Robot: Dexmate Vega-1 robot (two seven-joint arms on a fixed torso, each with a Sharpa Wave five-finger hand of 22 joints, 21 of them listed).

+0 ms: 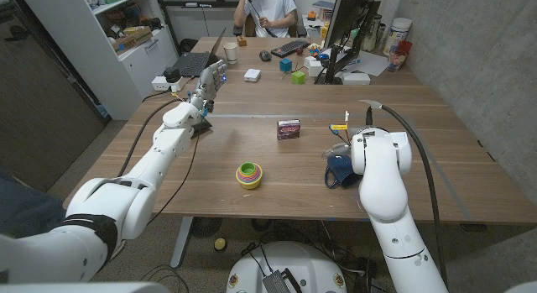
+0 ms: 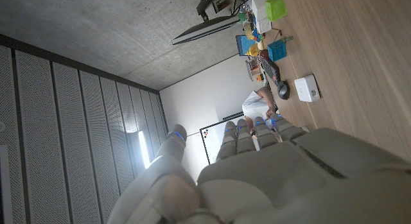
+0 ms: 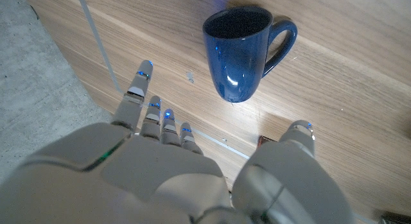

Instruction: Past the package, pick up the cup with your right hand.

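Note:
A dark blue cup (image 1: 338,171) with a handle sits on the wooden table (image 1: 252,146), close to the front edge on the right. In the right wrist view the cup (image 3: 243,49) is just beyond my right hand (image 3: 192,166). That hand hovers with its fingers (image 3: 137,92) spread and holds nothing. In the head view my right hand (image 1: 340,150) is mostly hidden under its wrist, right beside the cup. A small dark package (image 1: 288,129) stands mid-table, left of the cup and farther back. My left hand (image 1: 205,85) is raised at the far left, its fingers (image 2: 247,137) straight and empty.
A stack of coloured bowls (image 1: 248,175) sits near the front middle. A black cable (image 1: 424,159) runs along my right arm. A small yellow item (image 1: 338,127) hangs at my right wrist. At the far end are a keyboard (image 1: 289,48), a monitor (image 1: 348,28), small boxes and a seated person (image 1: 268,12).

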